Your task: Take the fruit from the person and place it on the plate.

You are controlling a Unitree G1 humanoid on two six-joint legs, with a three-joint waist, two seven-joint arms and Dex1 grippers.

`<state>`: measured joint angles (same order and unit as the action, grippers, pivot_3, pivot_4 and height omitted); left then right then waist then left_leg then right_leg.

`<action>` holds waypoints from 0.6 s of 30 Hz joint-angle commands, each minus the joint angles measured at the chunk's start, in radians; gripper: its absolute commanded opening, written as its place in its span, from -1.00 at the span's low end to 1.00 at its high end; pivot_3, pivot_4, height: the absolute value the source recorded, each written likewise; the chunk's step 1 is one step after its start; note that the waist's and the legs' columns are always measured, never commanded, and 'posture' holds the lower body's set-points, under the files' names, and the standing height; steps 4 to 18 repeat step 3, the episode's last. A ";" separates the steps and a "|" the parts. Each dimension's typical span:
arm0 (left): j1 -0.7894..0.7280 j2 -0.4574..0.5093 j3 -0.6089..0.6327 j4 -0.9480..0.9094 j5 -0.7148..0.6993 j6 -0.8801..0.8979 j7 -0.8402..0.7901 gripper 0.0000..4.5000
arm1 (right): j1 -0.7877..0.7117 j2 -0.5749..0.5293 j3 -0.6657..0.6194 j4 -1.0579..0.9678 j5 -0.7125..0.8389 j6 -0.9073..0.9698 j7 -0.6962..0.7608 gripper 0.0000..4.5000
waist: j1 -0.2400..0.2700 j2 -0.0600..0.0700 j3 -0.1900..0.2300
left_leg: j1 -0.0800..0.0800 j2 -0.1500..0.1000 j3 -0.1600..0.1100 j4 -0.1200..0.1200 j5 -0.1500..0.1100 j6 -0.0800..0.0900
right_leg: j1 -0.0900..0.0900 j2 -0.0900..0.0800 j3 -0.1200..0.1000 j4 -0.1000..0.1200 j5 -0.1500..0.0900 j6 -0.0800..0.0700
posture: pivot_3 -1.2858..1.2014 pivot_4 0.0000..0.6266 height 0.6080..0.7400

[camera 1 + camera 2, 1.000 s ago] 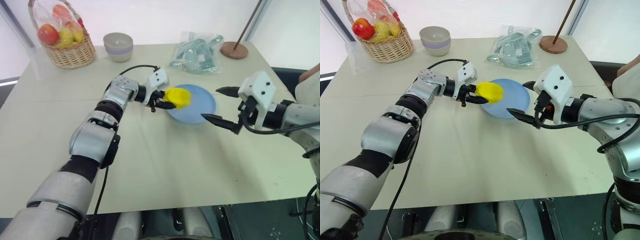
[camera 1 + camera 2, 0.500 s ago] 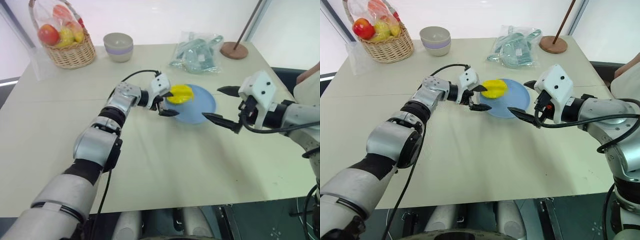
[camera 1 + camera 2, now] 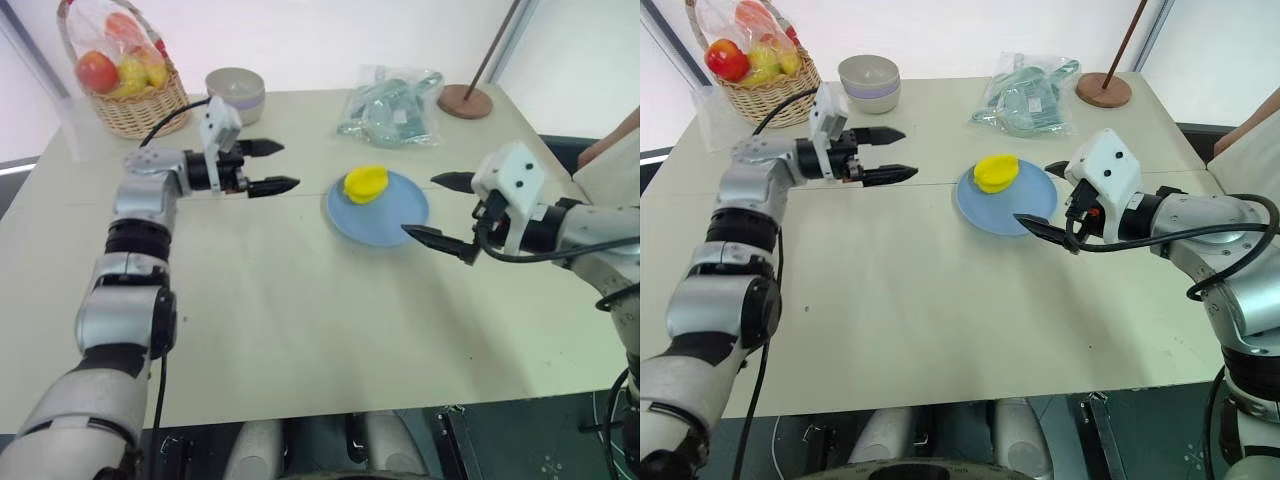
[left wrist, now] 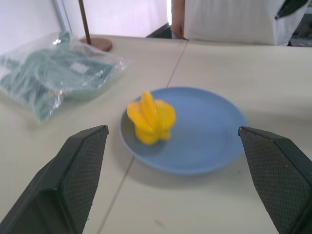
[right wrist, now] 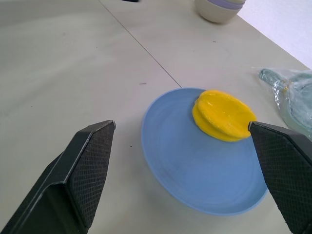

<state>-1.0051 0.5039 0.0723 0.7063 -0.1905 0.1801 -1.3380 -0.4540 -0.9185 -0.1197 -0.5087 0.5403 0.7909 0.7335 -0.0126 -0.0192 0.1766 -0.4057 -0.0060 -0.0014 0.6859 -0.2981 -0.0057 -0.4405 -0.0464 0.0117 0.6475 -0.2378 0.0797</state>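
yellow ridged fruit [image 3: 365, 183], seemingly lumpy, on plate [image 3: 400, 215]

Left arm extended forward over the left half of the table, forearm nearly level, wrist turned so the left gripper [image 3: 262, 166] points toward the robot's right. Its two black fingers [image 3: 266, 147] stand wide apart, one above the other, with nothing between them. Right arm bent at the elbow, reaching in from the right edge. The right gripper [image 3: 440, 209] points toward the robot's left and slightly down, its fingers likewise spread wide and empty.
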 commanded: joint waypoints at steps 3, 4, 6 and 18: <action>0.121 0.141 0.056 -0.372 -0.110 0.211 0.035 0.99 | -0.030 0.000 0.004 0.022 -0.021 -0.047 0.025 1.00 | 0.001 0.000 0.000 | 0.000 0.000 0.000 0.000 0.000 0.000 | 0.000 0.000 0.001 0.000 0.000 0.000 | 0.03 -0.52 1.00; 0.121 0.141 0.056 -0.372 -0.110 0.211 0.035 0.99 | -0.030 0.000 0.004 0.022 -0.021 -0.047 0.025 1.00 | 0.001 0.000 0.000 | 0.000 0.000 0.000 0.000 0.000 0.000 | 0.000 0.000 0.001 0.000 0.000 0.000 | 0.03 -0.52 1.00; 0.121 0.141 0.056 -0.372 -0.110 0.211 0.035 0.99 | -0.030 0.000 0.004 0.022 -0.021 -0.047 0.025 1.00 | 0.001 0.000 0.000 | 0.000 0.000 0.000 0.000 0.000 0.000 | 0.000 0.000 0.001 0.000 0.000 0.000 | 0.03 -0.52 1.00; 0.121 0.141 0.056 -0.372 -0.110 0.211 0.035 0.99 | -0.030 0.000 0.004 0.022 -0.021 -0.047 0.025 1.00 | 0.001 0.000 0.000 | 0.000 0.000 0.000 0.000 0.000 0.000 | 0.000 0.000 0.001 0.000 0.000 0.000 | 0.03 -0.52 1.00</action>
